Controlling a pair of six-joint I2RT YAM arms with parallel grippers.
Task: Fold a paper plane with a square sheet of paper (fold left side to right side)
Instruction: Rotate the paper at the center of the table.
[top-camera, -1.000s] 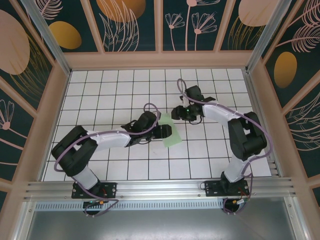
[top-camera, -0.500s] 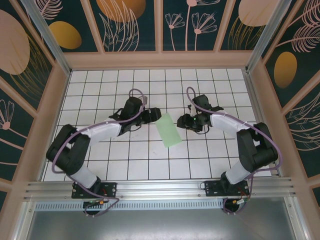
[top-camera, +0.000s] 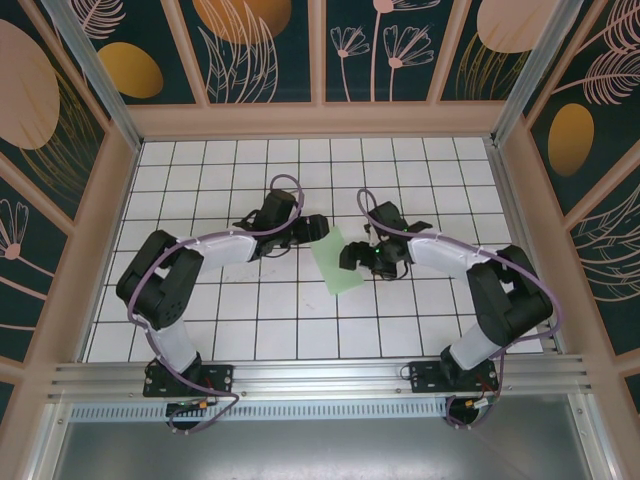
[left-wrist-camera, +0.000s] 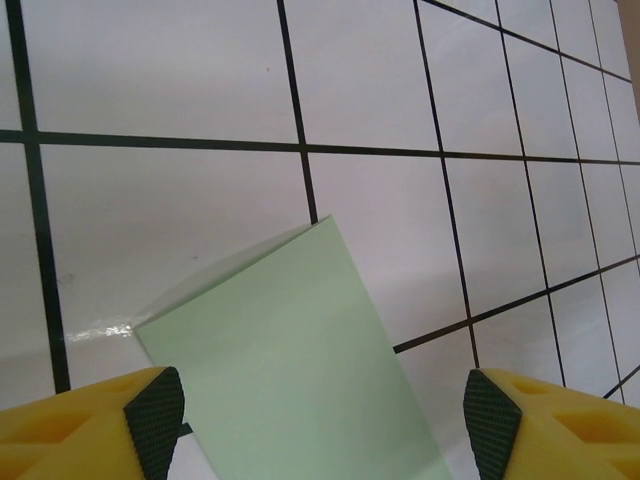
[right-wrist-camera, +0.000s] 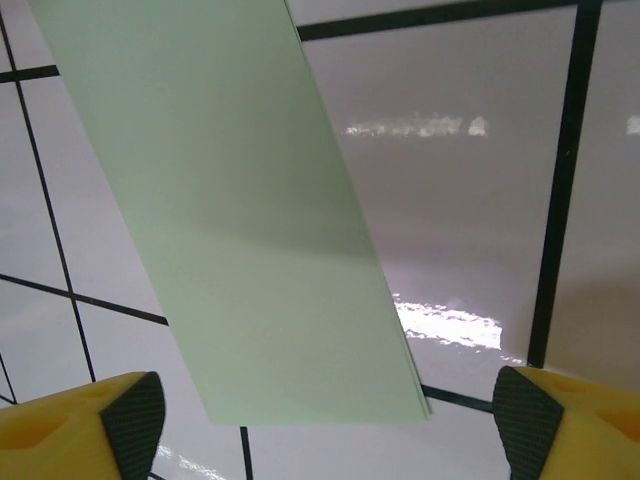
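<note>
The sheet of paper (top-camera: 337, 265) (left-wrist-camera: 300, 360) (right-wrist-camera: 250, 220) lies flat near the middle of the table (top-camera: 200, 300). It is folded into a narrow strip that slants from its far end, a little to the left, to its near end, a little to the right. Doubled layers show at one corner. The left claw (top-camera: 318, 226) (left-wrist-camera: 323, 415) sits at the strip's far end, spread wide. The right claw (top-camera: 350, 257) (right-wrist-camera: 330, 420) is just beside the strip's right edge, also spread wide. Neither grips the paper.

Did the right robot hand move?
Yes. The right gripper moved nearer, away from the back wall, and now sits beside the green paper.
</note>
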